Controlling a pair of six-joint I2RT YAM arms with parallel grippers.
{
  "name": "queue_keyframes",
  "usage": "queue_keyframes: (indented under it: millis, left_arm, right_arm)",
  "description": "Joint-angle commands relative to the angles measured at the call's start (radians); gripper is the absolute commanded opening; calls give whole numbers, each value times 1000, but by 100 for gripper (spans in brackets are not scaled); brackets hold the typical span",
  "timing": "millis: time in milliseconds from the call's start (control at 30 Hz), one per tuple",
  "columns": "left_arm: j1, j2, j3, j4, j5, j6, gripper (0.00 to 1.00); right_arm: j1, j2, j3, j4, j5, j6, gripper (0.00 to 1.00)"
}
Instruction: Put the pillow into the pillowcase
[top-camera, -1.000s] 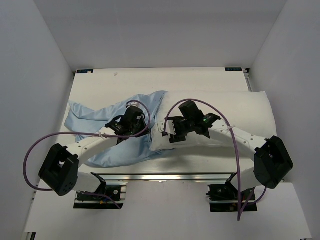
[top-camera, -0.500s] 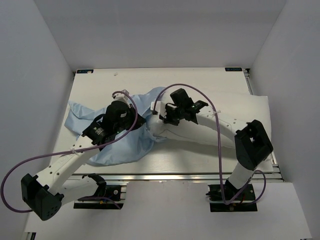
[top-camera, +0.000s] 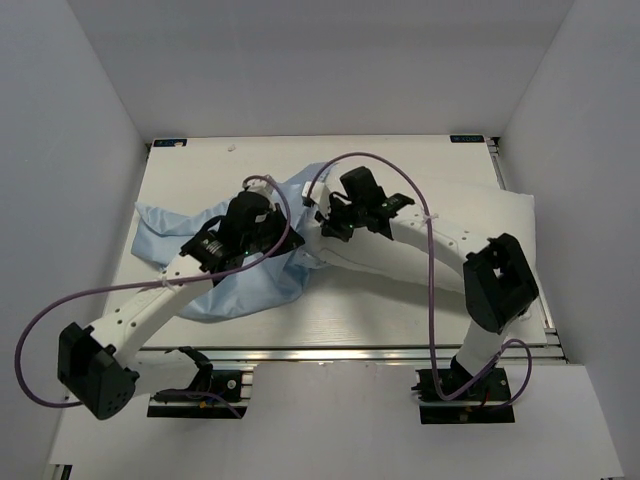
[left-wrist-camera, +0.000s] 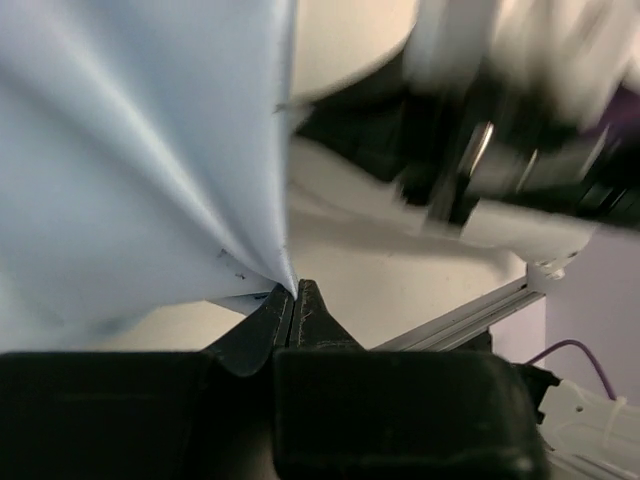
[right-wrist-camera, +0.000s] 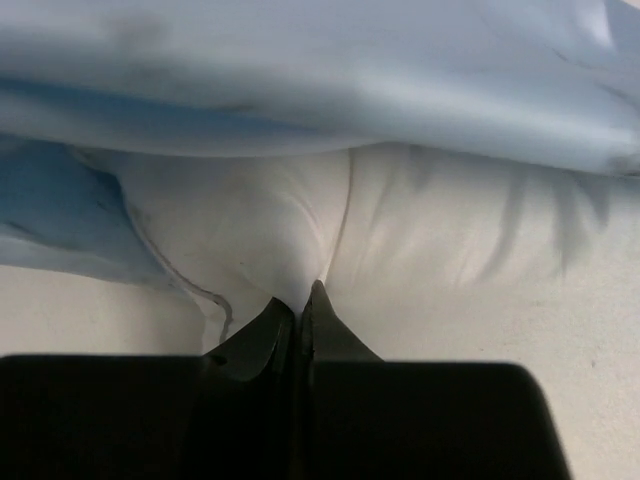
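Observation:
The light-blue pillowcase (top-camera: 170, 235) lies crumpled left of centre. The off-white pillow (top-camera: 385, 262) stretches from the middle to the table's right edge, its left end tucked under the case's raised edge. My left gripper (top-camera: 283, 232) is shut on a corner of pillowcase (left-wrist-camera: 150, 160) cloth, which hangs taut from the closed tips (left-wrist-camera: 293, 290). My right gripper (top-camera: 325, 222) is shut on a pinch of the pillow (right-wrist-camera: 420, 250); its fabric creases into the closed tips (right-wrist-camera: 305, 290). Blue case cloth (right-wrist-camera: 300, 80) drapes just above that.
The white table (top-camera: 400, 160) is walled by grey panels at the back and sides. An aluminium rail (top-camera: 340, 352) runs along the near edge. Purple cables (top-camera: 380, 165) loop over both arms. The two wrists sit close together at the centre.
The right gripper has shut on the pillow's left end and carried it back and left. The left arm rose, holding the case edge up.

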Motion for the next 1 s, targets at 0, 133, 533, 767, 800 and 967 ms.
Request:
queue_keyframes:
  millis: [0, 133, 533, 767, 800, 967]
  left_arm:
    - [-4, 62, 125, 63, 57, 32, 5]
    - [-3, 140, 233, 99, 77, 39, 5]
    - [68, 223, 169, 209, 181, -5, 5]
    - [68, 128, 64, 170, 152, -28, 47]
    - [69, 116, 61, 145, 146, -18, 53]
    - [69, 47, 112, 13, 132, 32, 64]
  right_arm:
    - [42, -128, -151, 81, -137, -29, 0]
    - [45, -209, -256, 116, -286, -21, 0]
    - [2, -299, -221, 67, -357, -59, 34]
    - [-187, -389, -130, -148, -349, -263, 47]
    - [-211, -396, -124, -123, -349, -257, 50]
    - [-270, -364, -95, -2, -242, -61, 72]
